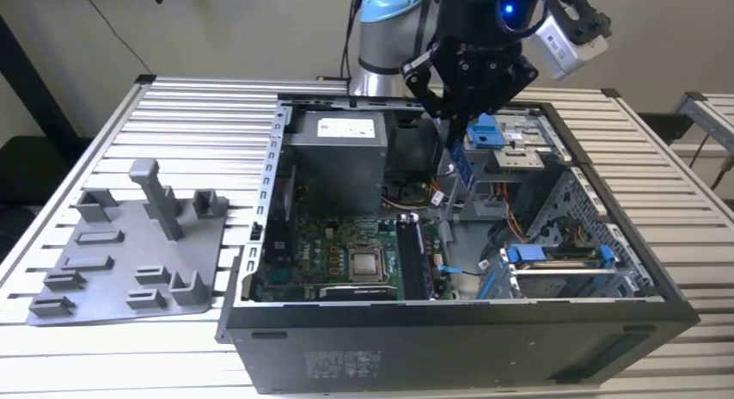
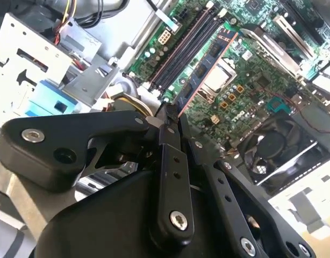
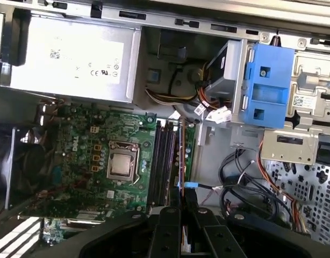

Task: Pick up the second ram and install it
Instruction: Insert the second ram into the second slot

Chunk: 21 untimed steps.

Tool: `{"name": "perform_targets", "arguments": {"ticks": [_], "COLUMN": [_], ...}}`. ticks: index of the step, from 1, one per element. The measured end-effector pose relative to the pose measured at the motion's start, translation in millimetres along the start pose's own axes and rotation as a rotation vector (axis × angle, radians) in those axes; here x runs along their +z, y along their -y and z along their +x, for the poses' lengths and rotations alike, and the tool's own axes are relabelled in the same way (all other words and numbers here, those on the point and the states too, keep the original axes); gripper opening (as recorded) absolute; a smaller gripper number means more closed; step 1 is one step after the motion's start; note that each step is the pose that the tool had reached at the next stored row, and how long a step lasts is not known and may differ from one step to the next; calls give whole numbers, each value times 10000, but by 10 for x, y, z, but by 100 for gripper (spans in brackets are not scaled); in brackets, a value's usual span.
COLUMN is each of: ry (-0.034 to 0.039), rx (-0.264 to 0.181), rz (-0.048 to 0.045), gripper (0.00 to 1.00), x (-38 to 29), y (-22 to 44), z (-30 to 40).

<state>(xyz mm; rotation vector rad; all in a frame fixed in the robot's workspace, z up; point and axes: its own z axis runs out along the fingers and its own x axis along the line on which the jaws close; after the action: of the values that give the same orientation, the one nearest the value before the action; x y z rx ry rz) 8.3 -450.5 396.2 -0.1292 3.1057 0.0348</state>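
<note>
My gripper [image 1: 456, 132] hangs over the open computer case [image 1: 264, 210], shut on the second ram [image 1: 459, 162], a thin stick that points down from the fingertips. In the second wrist view the ram [image 2: 207, 69] juts out from the closed gripper [image 2: 169, 115] and is seen with its chip-covered face showing and a reddish edge. In the first wrist view the ram [image 3: 181, 156] lies in line with the dark memory slots [image 3: 165, 161] beside the processor [image 3: 121, 164], above the green motherboard [image 3: 79, 156] and not touching it. Whether a slot holds a stick I cannot tell.
A grey power supply [image 1: 339, 154] stands at the case's far end. Blue drive clips [image 1: 487, 132] and a metal drive cage [image 1: 522, 158] sit close by the gripper on the exterior view's right. Loose cables [image 3: 235, 183] run beside the slots. A grey fixture plate [image 1: 126, 244] lies outside the case.
</note>
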Motion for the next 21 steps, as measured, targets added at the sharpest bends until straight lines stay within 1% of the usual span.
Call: {"name": "perform_targets", "arguments": {"ticks": [21], "ry": [48], "rx": [2307], "rz": [77], "gripper": [14], "x": [31], "y": [1], "z": [4]}}
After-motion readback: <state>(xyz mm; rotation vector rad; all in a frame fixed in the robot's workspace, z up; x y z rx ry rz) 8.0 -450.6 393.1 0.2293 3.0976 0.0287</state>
